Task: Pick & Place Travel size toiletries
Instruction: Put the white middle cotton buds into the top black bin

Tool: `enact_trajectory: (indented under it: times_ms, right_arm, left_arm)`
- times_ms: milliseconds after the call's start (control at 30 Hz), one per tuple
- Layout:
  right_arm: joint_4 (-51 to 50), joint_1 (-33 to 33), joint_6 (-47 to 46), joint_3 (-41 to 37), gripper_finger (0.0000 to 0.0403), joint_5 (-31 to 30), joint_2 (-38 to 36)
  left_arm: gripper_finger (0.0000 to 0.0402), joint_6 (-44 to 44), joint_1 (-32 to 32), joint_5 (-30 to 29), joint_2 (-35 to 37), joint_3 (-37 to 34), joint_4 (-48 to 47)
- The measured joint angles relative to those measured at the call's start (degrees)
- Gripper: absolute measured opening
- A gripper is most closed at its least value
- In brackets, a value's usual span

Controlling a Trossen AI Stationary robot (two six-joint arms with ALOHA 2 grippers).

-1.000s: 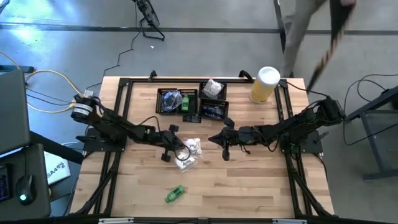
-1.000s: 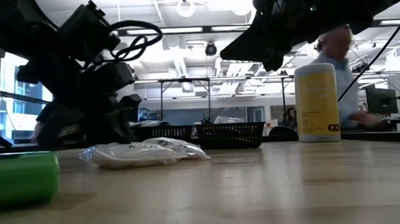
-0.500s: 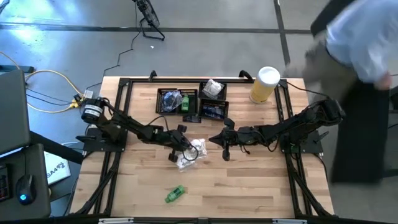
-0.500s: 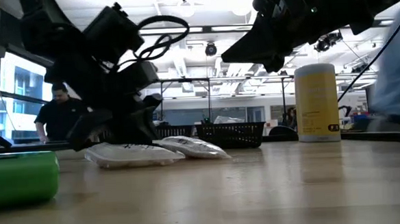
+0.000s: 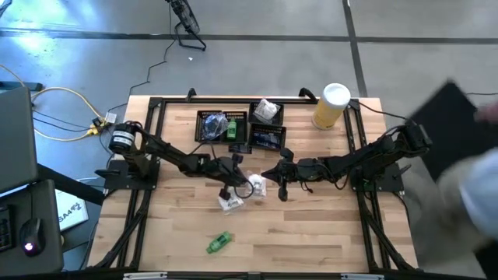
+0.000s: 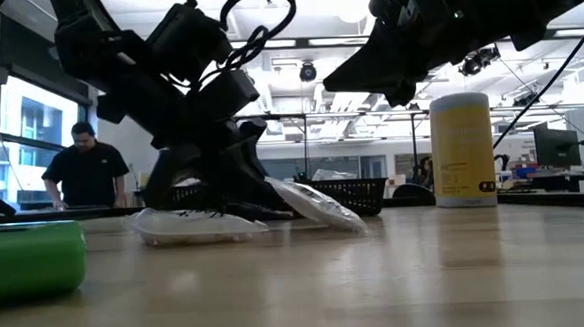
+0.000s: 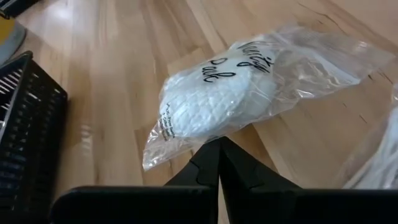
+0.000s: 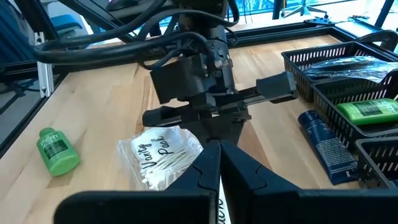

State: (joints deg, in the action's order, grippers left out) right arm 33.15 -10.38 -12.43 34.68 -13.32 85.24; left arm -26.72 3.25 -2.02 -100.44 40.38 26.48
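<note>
Two white sachets in clear plastic lie mid-table. One sachet (image 5: 256, 187) (image 7: 217, 99) is marked "Vanity Pack" and sits just ahead of my shut left gripper (image 5: 240, 184) (image 7: 219, 144). It slants in the low view (image 6: 319, 204), with its end by the fingers raised and its far end on the wood. The other sachet (image 5: 230, 203) (image 6: 190, 225) lies flat nearer the front edge. A green bottle (image 5: 219, 243) (image 8: 57, 149) lies on its side near the front edge. My right gripper (image 5: 282, 190) (image 8: 219, 149) hovers shut just right of the sachets, above the table. My left gripper meets the clear plastic edge (image 7: 205, 142) of the marked sachet with its shut fingertips, coming slanting down from the table's left. No plastic shows between the fingers. The sachet's end by the tips rides up while its far end (image 6: 357, 226) stays on the table.
Black mesh trays (image 5: 222, 126) (image 5: 268, 138) (image 8: 348, 81) with toiletries stand at the table's far middle. A blue tube (image 8: 323, 146) lies on the wood beside them. A yellow cylinder with a white lid (image 5: 331, 105) stands far right. A person moves beyond the right edge.
My left gripper, shut throughout, has moved toward the table's right, toward my right gripper. The marked sachet has slid right ahead of it and tipped up at the end by the fingers. The other sachet has stayed flat in place.
</note>
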Motion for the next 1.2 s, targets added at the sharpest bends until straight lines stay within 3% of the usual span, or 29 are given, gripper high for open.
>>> enact_trajectory:
  times_ms: [333,1200]
  right_arm:
    - [0.04,-1.47,-0.02,0.02,0.0003,-0.19,0.01]
    - [0.97,-1.52,-1.48,0.02,0.0003,-3.5,0.01]
  left_arm:
    - [0.0001,0.07,-0.7,3.25,-3.76,0.22,7.17]
    - [0.0001,-3.34,-0.61,1.45,3.69,-0.06,-4.02]
